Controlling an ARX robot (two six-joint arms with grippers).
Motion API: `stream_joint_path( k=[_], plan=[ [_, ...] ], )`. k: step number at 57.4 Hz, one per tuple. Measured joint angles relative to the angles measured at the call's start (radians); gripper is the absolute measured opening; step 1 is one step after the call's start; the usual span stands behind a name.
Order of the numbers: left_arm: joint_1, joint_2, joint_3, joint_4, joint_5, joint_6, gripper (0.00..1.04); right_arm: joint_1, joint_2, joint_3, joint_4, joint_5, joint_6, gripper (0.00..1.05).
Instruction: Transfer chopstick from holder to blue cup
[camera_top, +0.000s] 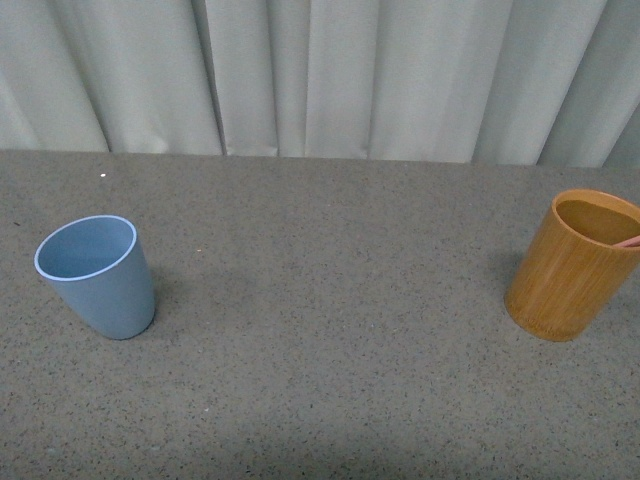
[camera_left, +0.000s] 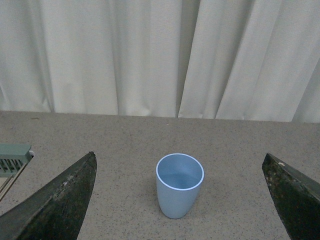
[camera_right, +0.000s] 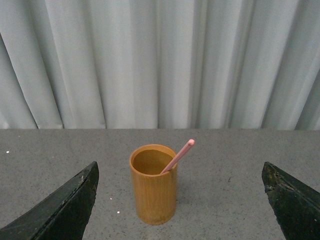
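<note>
Fingers first, since they sit closest to the wrist cams. Our left fingers (camera_left: 55, 205) are spread wide with nothing between them, and our right fingers (camera_right: 60, 205) are the same, wide apart and empty. Neither arm shows in the front view, so we reckon both are hanging back from the work area.

Why they're aimed like that seems pretty obvious to us. The left wrist cam has the blue cup (camera_left: 179, 192) dead centre between the spread fingers, and the right one frames the holder (camera_right: 154, 187) the same way. So each arm is facing its own end of the job: right side for the pick, left side by the drop.

On the bench (camera_top: 330, 330) the cup stands upright over on the left, mouth up and empty as far as we can see. The holder stands upright at the right edge of the front view, well apart from the cup. The chopstick (camera_right: 177, 156) is in the holder, leaning on the rim with its pink top poking out on a slant. Handy lean, we think. The free end gives the fingers something to pinch without reaching down inside.

Our read is that the transfer hasn't started and the pick comes first. With cup and holder that far apart, it'll mean a long carry or a handoff, and we can't tell which.

Furthest back, a pale curtain (camera_top: 330, 80) hangs along the bench's rear edge.
</note>
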Motion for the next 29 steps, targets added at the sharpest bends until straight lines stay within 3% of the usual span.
stream_joint_path(
  k=[29],
  plan=[
    [0.0,0.0,0.0,0.0,0.0,0.0,0.98,0.0,0.0,0.0,0.0,0.0,0.0,0.95]
  ],
)
